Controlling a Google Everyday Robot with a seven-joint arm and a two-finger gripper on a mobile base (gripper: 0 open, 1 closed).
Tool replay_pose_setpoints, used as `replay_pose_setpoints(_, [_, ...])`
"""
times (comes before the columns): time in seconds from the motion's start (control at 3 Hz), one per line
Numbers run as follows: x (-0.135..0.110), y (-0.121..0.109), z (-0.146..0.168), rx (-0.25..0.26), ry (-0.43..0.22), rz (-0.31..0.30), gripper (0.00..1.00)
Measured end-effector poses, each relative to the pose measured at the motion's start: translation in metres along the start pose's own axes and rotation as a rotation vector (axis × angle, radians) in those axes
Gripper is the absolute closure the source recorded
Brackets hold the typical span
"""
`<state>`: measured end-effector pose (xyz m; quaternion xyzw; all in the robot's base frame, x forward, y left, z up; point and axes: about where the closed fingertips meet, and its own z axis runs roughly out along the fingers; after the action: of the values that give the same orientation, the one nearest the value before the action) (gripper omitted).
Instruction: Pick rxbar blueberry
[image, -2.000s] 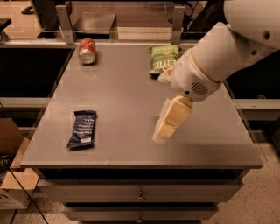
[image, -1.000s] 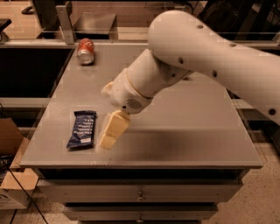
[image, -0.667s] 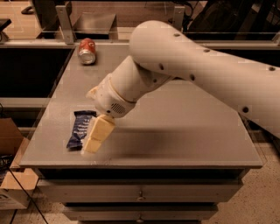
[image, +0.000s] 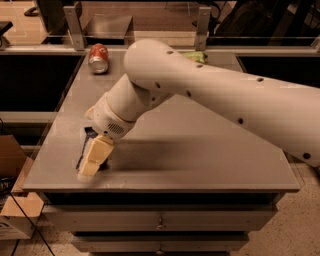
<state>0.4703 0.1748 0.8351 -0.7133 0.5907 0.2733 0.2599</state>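
We see a red soda can (image: 98, 58) lying on its side near the far left corner of the grey surface (image: 210, 155), a green chip bag (image: 193, 56) at its far edge, and a cardboard box (image: 7, 157) on the floor to its left.

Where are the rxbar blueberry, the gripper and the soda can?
rxbar blueberry (image: 90, 135): camera view, exposed far end of the dark wrapper.
gripper (image: 89, 167): camera view, pale tip, over the rxbar blueberry at the near left.
soda can (image: 98, 58): camera view, middle of its red side.

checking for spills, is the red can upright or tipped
Tipped: the red can lies on its side. The gripper is over the rxbar blueberry, front left.
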Motion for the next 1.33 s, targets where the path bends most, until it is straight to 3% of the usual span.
replay_pose_setpoints(0.33, [0.013,-0.008,0.011,0.003,0.028,0.029,0.00])
replay_pose_setpoints(0.67, [0.028,-0.013,0.011,0.014,0.056,0.058,0.18])
replay_pose_setpoints(1.33, [0.026,-0.014,0.005,0.022,0.063,0.058,0.64])
